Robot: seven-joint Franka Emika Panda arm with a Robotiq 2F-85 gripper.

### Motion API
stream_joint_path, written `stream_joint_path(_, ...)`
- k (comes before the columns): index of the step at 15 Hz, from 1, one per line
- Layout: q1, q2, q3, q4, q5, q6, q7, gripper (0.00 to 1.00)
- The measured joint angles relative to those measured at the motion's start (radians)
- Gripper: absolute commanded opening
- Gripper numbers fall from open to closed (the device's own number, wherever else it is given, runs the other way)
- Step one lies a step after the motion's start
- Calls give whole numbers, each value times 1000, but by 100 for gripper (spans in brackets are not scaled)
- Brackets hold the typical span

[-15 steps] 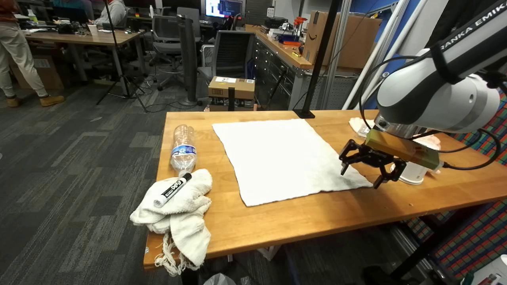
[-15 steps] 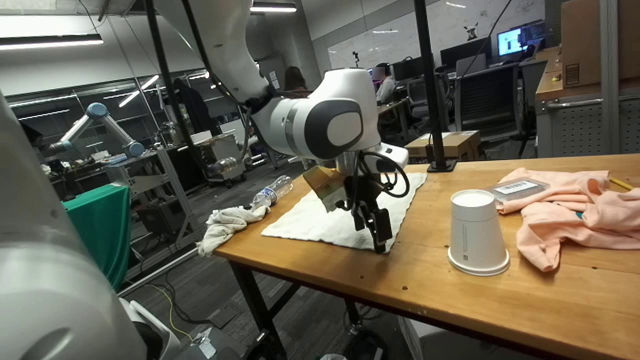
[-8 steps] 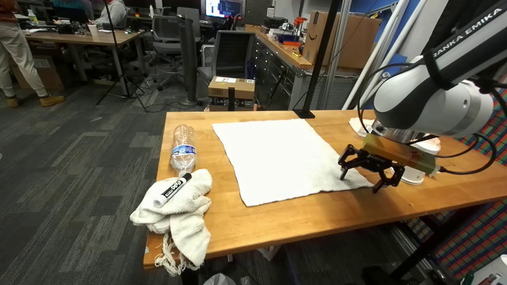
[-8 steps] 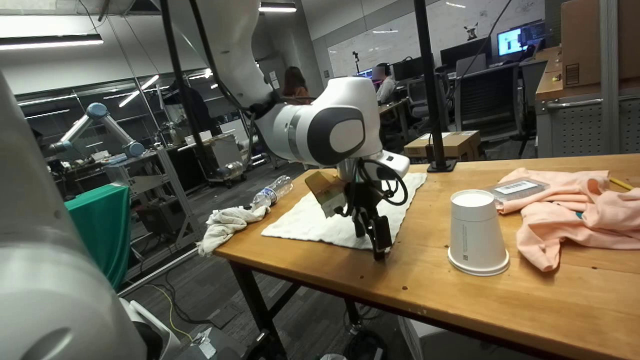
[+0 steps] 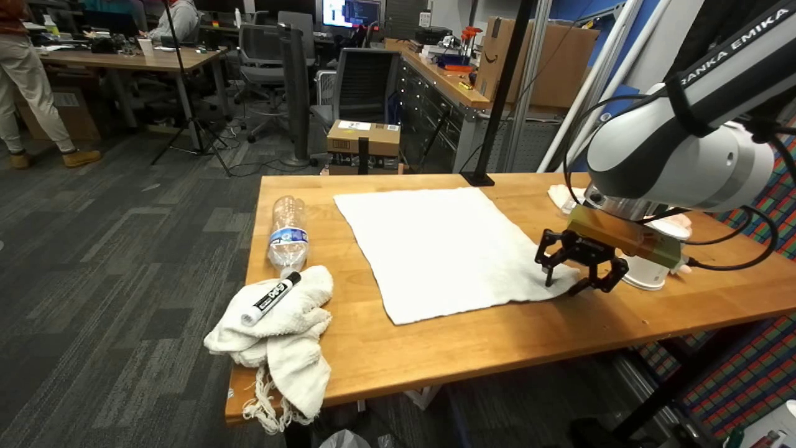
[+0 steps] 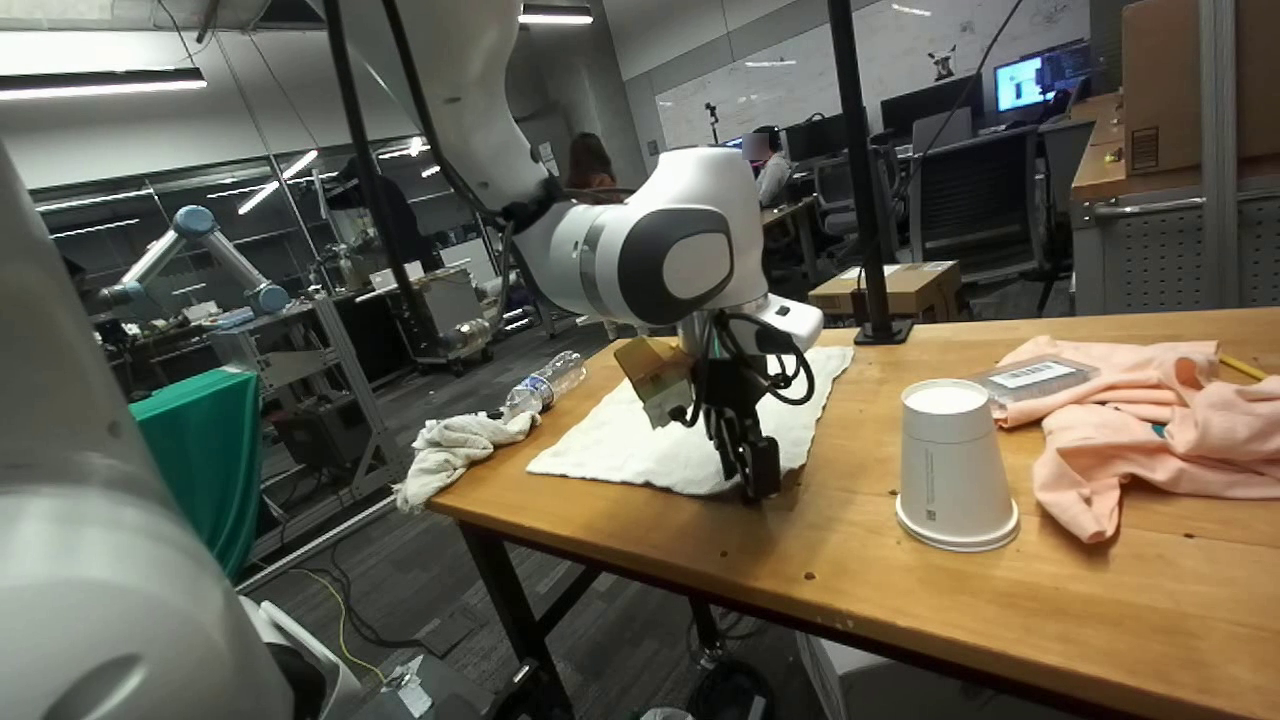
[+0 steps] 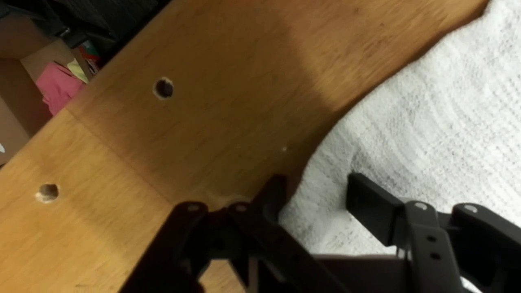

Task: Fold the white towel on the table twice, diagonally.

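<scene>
The white towel (image 5: 441,255) lies spread out as a single flat layer on the wooden table in both exterior views. My gripper (image 5: 560,287) points down at the towel's corner nearest the robot, its fingertips at table height. In the wrist view the gripper (image 7: 315,187) stands open, partly narrowed, with the corner of the towel (image 7: 439,134) bunched up slightly between its fingers. One finger (image 7: 370,207) rests on the cloth. The opposite one is just off the towel's edge, over bare wood. An exterior view shows the gripper (image 6: 750,492) from the side, hiding that corner.
A plastic bottle (image 5: 288,239) and a crumpled off-white cloth (image 5: 280,348) with a marker (image 5: 271,300) on it lie past the towel. Near the gripper stand an upturned white cup (image 6: 955,470) and a peach cloth (image 6: 1150,440). A black pole (image 6: 862,180) rises at the table's edge.
My gripper has come down to the table and its fingers have moved closer together. The towel's corner has bunched inward, and its front edge has shifted slightly toward the gripper.
</scene>
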Motion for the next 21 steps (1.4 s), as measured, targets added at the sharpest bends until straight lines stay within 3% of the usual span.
stream_joint_path(2, 1, 0, 0, 4, -2, 0, 3, 6)
stream_joint_path(4, 2, 0, 0, 7, -18, 0, 13, 4)
stream_joint_path(5, 2, 0, 0, 8, -37, -1, 23, 9)
stream_joint_path(11, 7, -7, -8, 51, -265, -62, 181, 8)
stream_joint_path(16, 50, -49, 2, 149, -352, -178, 283, 8)
stream_joint_path(21, 97, -62, 49, 256, -363, -297, 398, 8)
